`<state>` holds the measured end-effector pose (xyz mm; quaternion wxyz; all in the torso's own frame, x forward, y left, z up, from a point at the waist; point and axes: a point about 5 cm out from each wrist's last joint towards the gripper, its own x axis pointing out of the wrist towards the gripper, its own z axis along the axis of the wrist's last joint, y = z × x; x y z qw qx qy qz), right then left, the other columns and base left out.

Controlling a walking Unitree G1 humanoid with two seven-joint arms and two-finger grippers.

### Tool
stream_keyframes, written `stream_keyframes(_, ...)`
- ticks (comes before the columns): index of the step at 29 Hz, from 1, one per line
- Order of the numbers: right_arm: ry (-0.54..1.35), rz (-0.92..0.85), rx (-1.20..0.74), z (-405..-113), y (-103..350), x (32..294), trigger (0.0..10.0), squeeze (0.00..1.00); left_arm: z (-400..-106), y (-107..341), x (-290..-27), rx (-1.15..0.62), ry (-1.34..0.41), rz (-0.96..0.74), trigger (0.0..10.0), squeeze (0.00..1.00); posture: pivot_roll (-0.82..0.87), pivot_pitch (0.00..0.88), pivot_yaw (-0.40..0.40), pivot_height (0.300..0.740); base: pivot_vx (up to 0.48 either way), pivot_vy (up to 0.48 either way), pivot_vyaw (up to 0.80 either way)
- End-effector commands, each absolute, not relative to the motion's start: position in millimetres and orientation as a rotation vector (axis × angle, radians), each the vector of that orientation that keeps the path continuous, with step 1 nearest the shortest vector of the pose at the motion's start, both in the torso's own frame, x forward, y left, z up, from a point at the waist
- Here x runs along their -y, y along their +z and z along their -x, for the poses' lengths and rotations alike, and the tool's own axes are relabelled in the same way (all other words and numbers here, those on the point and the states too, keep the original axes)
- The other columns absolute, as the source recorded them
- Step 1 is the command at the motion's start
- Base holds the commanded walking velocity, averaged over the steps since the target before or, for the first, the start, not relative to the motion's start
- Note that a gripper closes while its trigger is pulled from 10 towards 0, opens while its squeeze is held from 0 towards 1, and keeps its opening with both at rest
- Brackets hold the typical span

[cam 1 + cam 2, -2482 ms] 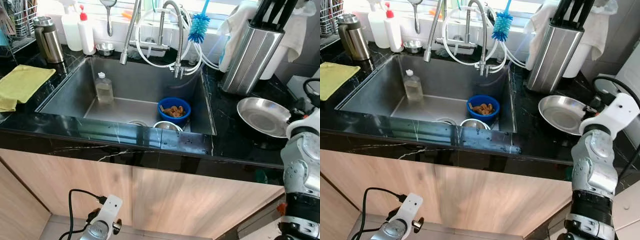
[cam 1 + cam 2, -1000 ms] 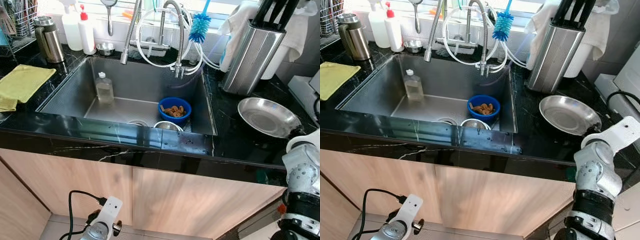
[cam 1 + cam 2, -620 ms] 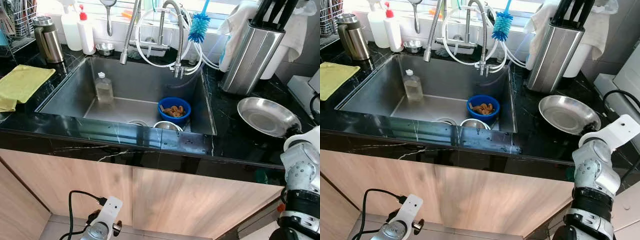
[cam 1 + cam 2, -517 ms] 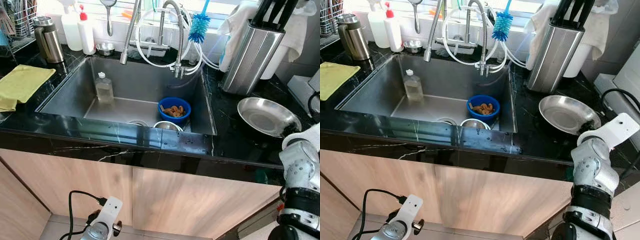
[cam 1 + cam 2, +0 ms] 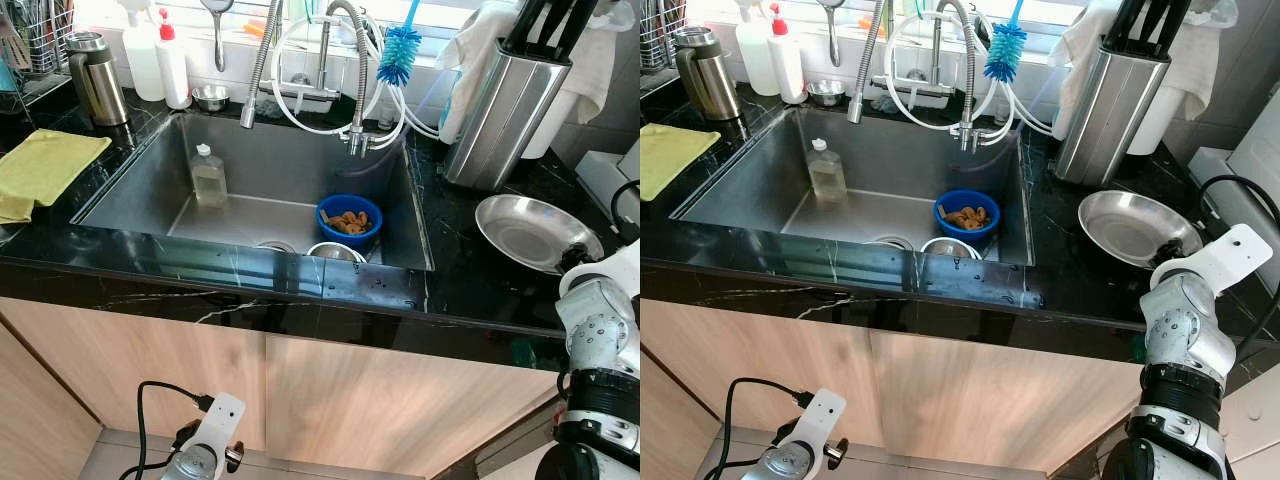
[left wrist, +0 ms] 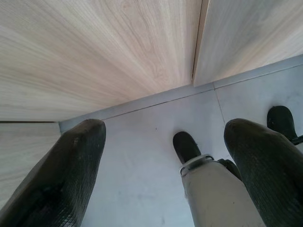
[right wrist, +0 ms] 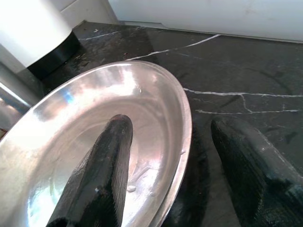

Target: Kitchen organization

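A steel plate [image 5: 536, 232] is seen lying on the black marble counter [image 5: 470, 280] to the right of the sink [image 5: 270, 190], near the knife block [image 5: 500, 105]. Its rim is straddled by the right gripper [image 7: 177, 156], whose fingers are spread wide, one finger [image 7: 102, 175] over the plate's inside and the other over the counter outside; nothing is clamped. A blue bowl [image 5: 349, 218] with food is set inside the sink. The left gripper [image 6: 163, 170] is hung low before the wooden cabinet doors [image 6: 118, 42], parted and holding nothing.
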<state>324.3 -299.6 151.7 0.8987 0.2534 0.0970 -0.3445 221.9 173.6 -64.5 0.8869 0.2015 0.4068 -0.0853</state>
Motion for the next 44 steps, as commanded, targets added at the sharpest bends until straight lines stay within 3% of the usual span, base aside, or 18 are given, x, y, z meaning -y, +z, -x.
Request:
stream_keyframes(1, -0.738, -0.544, -0.179, -324.9, 156.9, 304.1, 10.0, 0.0, -218.7, -66.7, -172.7, -0.86, -0.194, -0.434, 10.0, 0.0, 0.13, 0.029, -0.129, 0.74, 0.0, 0.0, 0.0)
stream_keyframes(15, -0.724, -0.588, -0.212, -330.0, 148.2, 301.7, 10.0, 0.0, -220.2, -66.0, -170.4, -0.854, -0.199, -0.433, 10.0, 0.0, 0.13, 0.012, -0.131, 0.74, 0.0, 0.0, 0.0)
stream_keyframes(16, -0.721, -0.59, -0.21, -330.6, 148.5, 300.8, 6.3, 0.0, -220.3, -65.9, -170.2, -0.854, -0.2, -0.433, 10.0, 0.0, 0.13, 0.011, -0.131, 0.74, 0.0, 0.0, 0.0)
stream_keyframes(17, -0.72, -0.592, -0.209, -330.8, 148.6, 300.4, 6.3, 0.0, -220.3, -65.9, -170.2, -0.854, -0.2, -0.433, 10.0, 0.0, 0.13, 0.011, -0.131, 0.74, 0.0, 0.0, 0.0)
stream_keyframes(18, -0.718, -0.594, -0.206, -331.1, 149.0, 300.1, 0.0, 0.0, -220.4, -65.9, -170.0, -0.854, -0.201, -0.433, 10.0, 0.0, 0.13, 0.009, -0.131, 0.74, 0.0, 0.0, 0.0)
stream_keyframes(44, -0.708, -0.609, -0.188, -334.3, 153.0, 296.9, 0.0, 0.0, -218.1, -67.4, -170.5, -0.866, -0.208, -0.438, 10.0, 0.0, 0.13, 0.023, -0.131, 0.74, 0.0, 0.0, 0.0)
